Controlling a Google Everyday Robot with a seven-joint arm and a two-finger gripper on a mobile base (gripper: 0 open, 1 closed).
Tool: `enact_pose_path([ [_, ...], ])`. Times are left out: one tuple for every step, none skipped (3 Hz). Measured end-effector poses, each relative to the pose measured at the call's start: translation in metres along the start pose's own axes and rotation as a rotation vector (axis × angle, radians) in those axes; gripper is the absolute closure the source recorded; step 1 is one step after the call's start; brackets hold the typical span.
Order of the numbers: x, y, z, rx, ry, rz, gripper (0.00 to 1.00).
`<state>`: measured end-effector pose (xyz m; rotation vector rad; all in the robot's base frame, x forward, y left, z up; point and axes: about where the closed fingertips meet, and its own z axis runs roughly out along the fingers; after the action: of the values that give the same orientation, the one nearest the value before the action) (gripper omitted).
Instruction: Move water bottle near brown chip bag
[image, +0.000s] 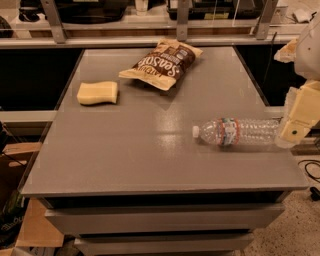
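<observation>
The water bottle (236, 132) lies on its side near the right edge of the table (150, 155), white cap on and pointing left; what is inside I cannot tell. Its bottom end is partly hidden by the gripper (293, 130), which hangs at that same edge, open and well above the bottle. The brown chip bag (162, 62) lies well apart at the far side, a yellow sponge (98, 93) left of it.

Seemingly a robot lab: a plain grey tabletop (150, 150) on stacked units, metal-framed shelving (181, 20) behind, cardboard (37, 227) and a cable (310, 167) on the floor (295, 222). The robot's hand (292, 132) sits at the tabletop's right edge.
</observation>
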<state>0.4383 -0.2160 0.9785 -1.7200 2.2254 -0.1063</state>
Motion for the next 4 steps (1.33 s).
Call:
enact_pose_path([
  [-0.003, -0.001, 0.002, 0.0, -0.006, -0.006, 0.0],
  [-0.013, -0.006, 0.022, -0.024, 0.003, -0.048, 0.0],
  [-0.022, -0.009, 0.054, -0.069, 0.0, -0.107, 0.0],
  [-0.026, -0.009, 0.084, -0.114, -0.007, -0.149, 0.0],
])
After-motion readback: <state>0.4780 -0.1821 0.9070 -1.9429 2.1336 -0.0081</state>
